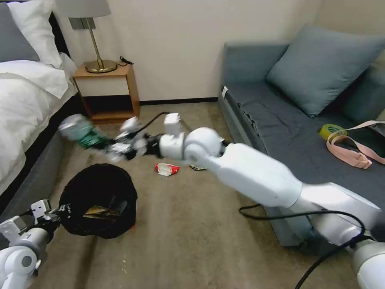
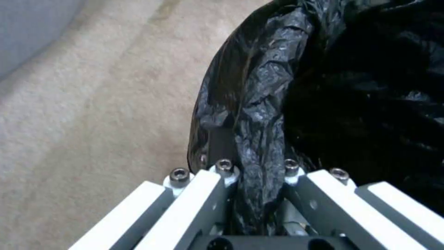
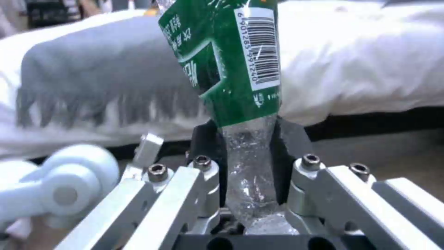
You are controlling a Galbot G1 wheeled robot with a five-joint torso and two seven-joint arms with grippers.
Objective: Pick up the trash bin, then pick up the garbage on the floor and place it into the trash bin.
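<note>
So the right gripper [image 1: 114, 147] is clamped on the clear bottle [image 1: 82, 132] (green label, squeezed at its clear end between the pads [image 3: 289, 139]), holding it up over the carpet [image 1: 192, 224] between the bed [image 1: 24, 100] and the trash bin [image 1: 98, 198], just past the bin's far rim. The left gripper [image 1: 60, 210] is pinched shut on the bin's rim on the bed side, black bag [image 2: 259, 114] bunched between its fingers. There's a dark-gold wrapper [image 1: 98, 212] already inside the bin. The red-white wrapper [image 1: 166, 169] lies on the carpet just right of the bin's far rim, with another small scrap [image 1: 197, 167] just beside it.
</note>
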